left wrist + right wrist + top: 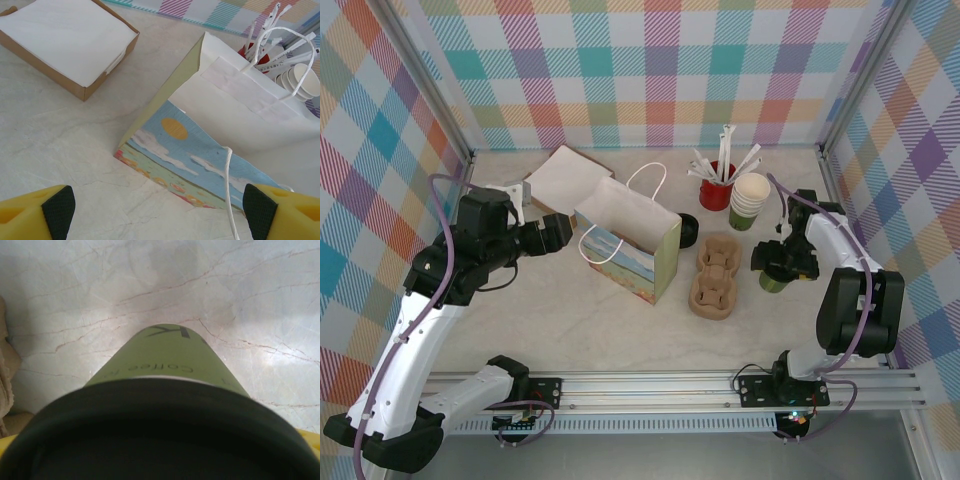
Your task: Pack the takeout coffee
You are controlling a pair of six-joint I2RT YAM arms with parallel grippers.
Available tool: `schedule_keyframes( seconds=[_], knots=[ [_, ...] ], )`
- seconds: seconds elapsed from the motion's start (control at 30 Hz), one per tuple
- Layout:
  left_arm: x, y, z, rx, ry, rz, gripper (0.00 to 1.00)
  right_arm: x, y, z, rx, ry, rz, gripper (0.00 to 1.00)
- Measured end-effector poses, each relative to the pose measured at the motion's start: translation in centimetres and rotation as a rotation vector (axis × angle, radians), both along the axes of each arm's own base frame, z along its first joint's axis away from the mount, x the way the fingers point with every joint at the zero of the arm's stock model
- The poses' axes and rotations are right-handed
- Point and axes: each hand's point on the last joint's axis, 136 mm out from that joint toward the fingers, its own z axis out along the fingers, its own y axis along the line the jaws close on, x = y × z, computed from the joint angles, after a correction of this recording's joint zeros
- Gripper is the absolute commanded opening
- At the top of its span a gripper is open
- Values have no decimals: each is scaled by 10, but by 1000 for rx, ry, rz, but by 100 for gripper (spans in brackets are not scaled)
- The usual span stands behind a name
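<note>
- Closest to the right wrist lens was the black lid (160,435) of the takeout coffee (165,360), its olive-green wall tapering away toward the marbled table (240,295).
- Directly over that cup sat the right gripper (782,262). Only slivers of yellow finger showed at the lower corners of the wrist view, so whether the jaws gripped the cup or stood clear of it could not be told.
- At the right side of the table, the right arm was folded back on itself, wrist pointing down.
- Position of the takeout coffee: just right of the brown pulp carrier (715,275), outside its holes, and near of the stack of paper cups (750,198).
- Spread wide with nothing between its pads, the left gripper (159,212) hung above the table just left of the paper bag (235,115).
- From the left, the left arm reached in with its forearm roughly level, pointing at the bag.
- Mouth upward, the paper bag stood between the left gripper and the carrier; its contents could not be seen.
- At the far side, the red cup (717,188) held white-wrapped straws, and the open brown box (565,175) at far left held white paper.
</note>
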Motion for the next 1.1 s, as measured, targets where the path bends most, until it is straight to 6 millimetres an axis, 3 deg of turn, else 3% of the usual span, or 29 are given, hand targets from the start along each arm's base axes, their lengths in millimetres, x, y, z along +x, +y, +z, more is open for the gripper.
schedule_keyframes(
  seconds=[0.27,0.47,0.7,1.1],
  knots=[
    [0,0,0,-1,1,2,89,-6,0,-9,-16,54,15,98],
    [0,0,0,-2,1,1,89,-10,-1,-15,-32,97,23,90],
    [0,0,0,-2,1,1,89,-7,-3,-8,-44,92,27,83],
    [0,-2,-1,-7,8,-9,90,-2,-1,14,-54,66,45,83]
  ],
)
